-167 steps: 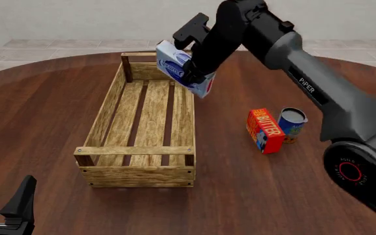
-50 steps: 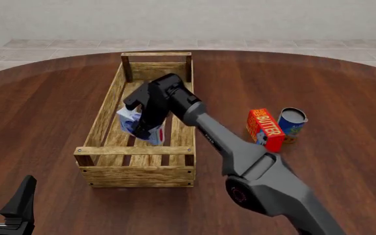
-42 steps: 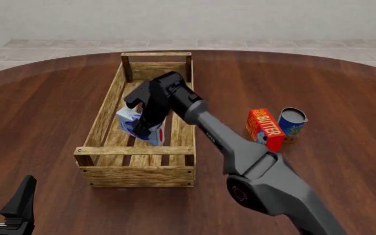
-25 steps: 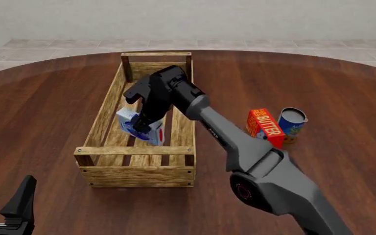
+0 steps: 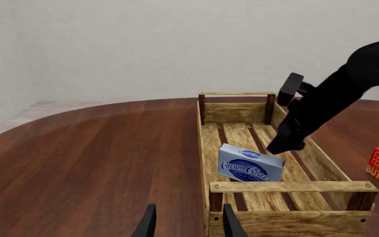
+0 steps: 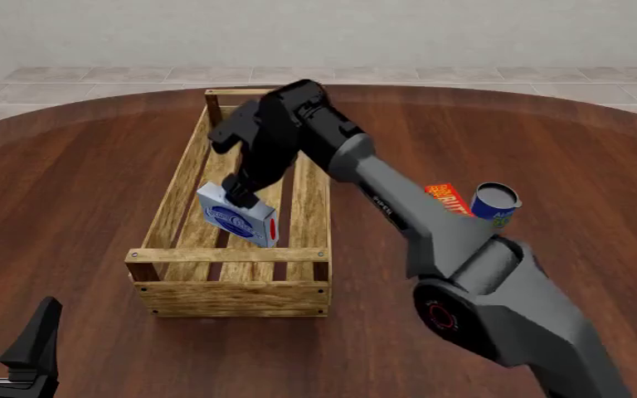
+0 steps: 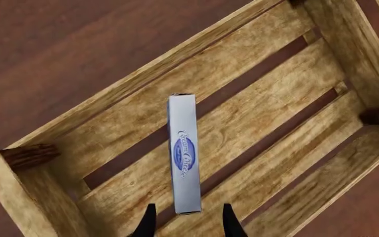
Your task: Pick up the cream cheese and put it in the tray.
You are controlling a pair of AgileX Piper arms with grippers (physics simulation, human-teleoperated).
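The cream cheese [image 6: 238,217] is a white-blue box with a dark blue oval logo. It stands on its long edge on the slats near the front end of the tray [image 6: 230,255], a long light-wood crate. My right gripper [image 6: 236,197] hangs open just above the box's top edge, holding nothing. Seen from the right wrist, the cream cheese [image 7: 184,158] is a narrow strip below the spread fingers of my right gripper [image 7: 186,222]. The left wrist view shows the cream cheese [image 5: 250,165] inside the tray [image 5: 288,186]. My left gripper [image 6: 14,356] rests open at the front left, far from the tray.
A red-orange butter box [image 6: 446,192] and a blue can [image 6: 494,203] stand to the right of the tray, partly behind my right arm. The round dark wooden table [image 6: 75,191] extends on all sides, with a pale wall beyond its far edge.
My right gripper has let go of the cream cheese and risen away from it. The box stays standing in the tray. The left arm has not moved.
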